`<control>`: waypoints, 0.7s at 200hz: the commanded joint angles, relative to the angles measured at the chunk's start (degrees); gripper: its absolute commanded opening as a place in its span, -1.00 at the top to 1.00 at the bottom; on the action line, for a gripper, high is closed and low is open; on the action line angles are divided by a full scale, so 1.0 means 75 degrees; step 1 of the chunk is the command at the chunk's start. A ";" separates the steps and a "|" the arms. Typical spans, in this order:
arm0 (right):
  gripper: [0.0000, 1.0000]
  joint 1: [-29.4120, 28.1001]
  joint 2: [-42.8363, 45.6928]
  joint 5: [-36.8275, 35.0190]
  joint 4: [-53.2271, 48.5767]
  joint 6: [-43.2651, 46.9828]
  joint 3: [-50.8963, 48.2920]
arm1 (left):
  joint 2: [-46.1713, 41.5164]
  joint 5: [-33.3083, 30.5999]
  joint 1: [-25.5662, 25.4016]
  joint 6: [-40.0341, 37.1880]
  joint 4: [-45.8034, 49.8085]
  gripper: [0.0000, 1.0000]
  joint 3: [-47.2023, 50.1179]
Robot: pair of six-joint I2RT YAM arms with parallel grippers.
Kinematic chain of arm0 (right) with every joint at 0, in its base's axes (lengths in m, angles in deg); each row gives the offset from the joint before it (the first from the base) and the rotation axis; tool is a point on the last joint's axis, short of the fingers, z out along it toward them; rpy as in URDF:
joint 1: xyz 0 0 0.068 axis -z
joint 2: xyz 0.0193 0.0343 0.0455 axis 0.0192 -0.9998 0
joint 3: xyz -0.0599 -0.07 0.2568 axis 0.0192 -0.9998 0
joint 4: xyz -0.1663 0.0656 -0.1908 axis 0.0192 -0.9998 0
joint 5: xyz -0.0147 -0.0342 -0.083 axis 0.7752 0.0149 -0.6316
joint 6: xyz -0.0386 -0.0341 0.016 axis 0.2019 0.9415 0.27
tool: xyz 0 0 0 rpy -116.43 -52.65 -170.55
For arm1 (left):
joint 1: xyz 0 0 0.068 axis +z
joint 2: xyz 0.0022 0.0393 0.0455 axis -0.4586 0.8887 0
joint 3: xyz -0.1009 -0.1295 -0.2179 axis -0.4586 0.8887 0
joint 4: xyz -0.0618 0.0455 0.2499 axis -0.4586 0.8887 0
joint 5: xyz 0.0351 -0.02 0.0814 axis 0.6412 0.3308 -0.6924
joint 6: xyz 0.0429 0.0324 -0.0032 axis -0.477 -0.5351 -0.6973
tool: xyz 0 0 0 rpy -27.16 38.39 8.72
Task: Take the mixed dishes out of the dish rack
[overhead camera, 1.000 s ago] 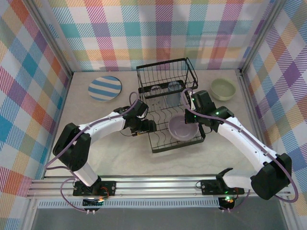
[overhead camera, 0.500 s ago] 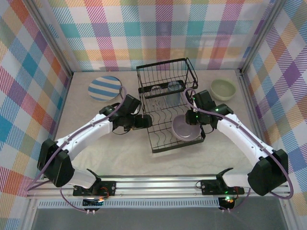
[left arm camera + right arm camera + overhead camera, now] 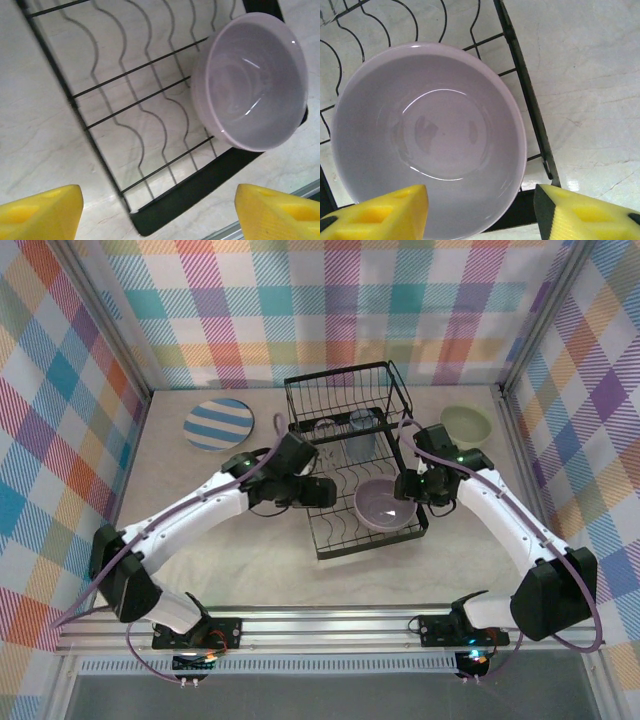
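Lavender bowl [image 3: 427, 135] sits rim-up in the lower-right corner of the dish rack [image 3: 197, 189], resting on the wavy base wires. Right claw [image 3: 481, 197] hangs over the bowl's right-hand rim, jaws spread and gripping nothing. In its wrist view the pads look clear of the bowl. Left claw [image 3: 157, 202] is over the rack's left half, jaws also wide apart and empty, with the bowl at upper right of its view. Tumbler [image 3: 361, 436] is in the tall basket section near frame top. Pale green bowl [image 3: 466, 425] is on the desk [image 3: 250, 560] at upper right and the striped plate [image 3: 219, 424] at upper left, both out of the rack. Handling guess: the lavender bowl looks glossy, rigid and fairly light. Can't tell plastic from glazed, so treat it as breakable. The wall is slick, so pinch across the rim — one finger inside, one outside — on the side nearest the right claw, then lift straight up off the wires. The tumbler is probably thin and slippery, so take it by the rim wall too.
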State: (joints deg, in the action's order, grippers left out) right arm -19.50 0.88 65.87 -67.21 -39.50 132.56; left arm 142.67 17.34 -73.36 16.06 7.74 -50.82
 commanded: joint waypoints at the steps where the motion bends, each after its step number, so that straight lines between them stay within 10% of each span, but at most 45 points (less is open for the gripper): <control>1: -0.24 0.0138 0.0309 0.0333 -0.0115 -0.0232 -0.0186 | 0.0796 -0.0278 -0.0360 -0.0251 0.0440 -0.55 -0.0844; 140: -0.86 0.0579 0.1472 0.0447 -0.0284 -0.0086 -0.0621 | 0.4491 -0.0737 -0.0750 0.0064 0.1325 -0.25 -0.3717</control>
State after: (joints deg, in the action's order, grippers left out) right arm -15.35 10.27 68.23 -68.21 -40.81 128.67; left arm 174.34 12.97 -78.60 15.55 15.83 -76.02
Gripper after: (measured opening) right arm 0.909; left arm 0.639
